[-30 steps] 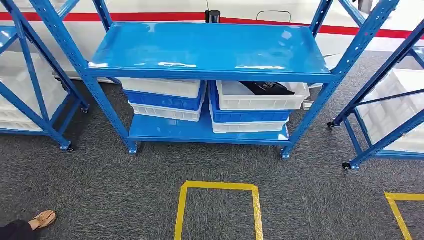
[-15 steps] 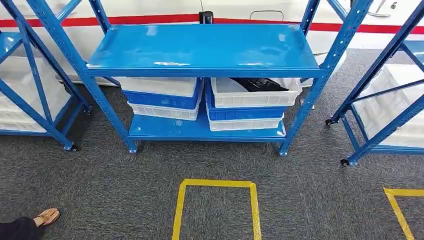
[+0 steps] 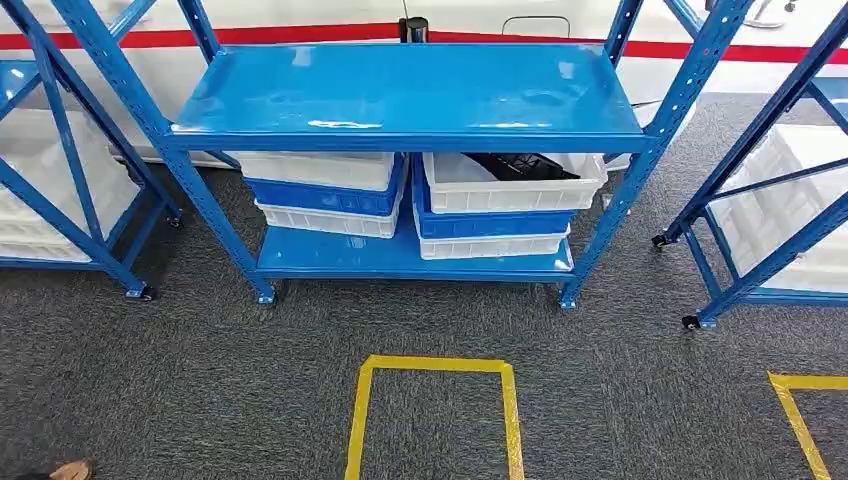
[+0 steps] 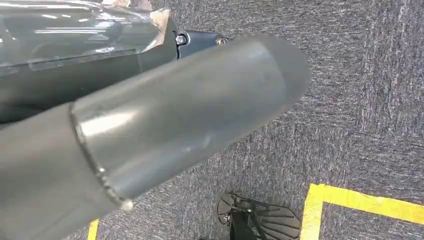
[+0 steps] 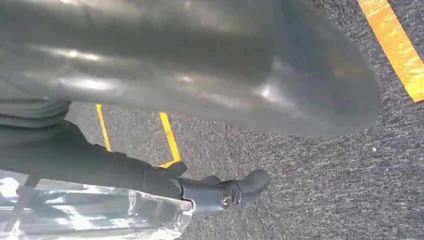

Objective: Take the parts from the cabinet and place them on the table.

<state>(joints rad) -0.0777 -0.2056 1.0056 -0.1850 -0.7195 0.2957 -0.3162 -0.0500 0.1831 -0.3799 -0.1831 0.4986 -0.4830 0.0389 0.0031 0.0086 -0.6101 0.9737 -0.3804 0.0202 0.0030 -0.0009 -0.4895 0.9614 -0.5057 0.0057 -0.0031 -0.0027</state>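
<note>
A blue cabinet rack (image 3: 410, 90) stands ahead of me on grey carpet. On its lower shelf are two stacks of white and blue bins. The top white bin (image 3: 510, 192) of the right stack holds black parts (image 3: 525, 165), partly hidden under the upper shelf. The left stack (image 3: 325, 190) shows no contents from here. In the left wrist view my left hand (image 4: 175, 115) hangs over the carpet with nothing in it. My right hand (image 5: 200, 65) also hangs over the carpet, its dark fingers (image 5: 225, 192) stretched out and holding nothing.
More blue racks with white bins stand at the left (image 3: 60, 200) and right (image 3: 780, 200). A yellow tape square (image 3: 435, 365) marks the carpet in front of the cabinet, and another tape corner (image 3: 800, 395) lies at the right. A person's foot (image 3: 70, 470) shows at the bottom left.
The whole picture has shifted a little, so the camera moved. The person's foot has drawn back toward the bottom edge. The bins and parts lie as before.
</note>
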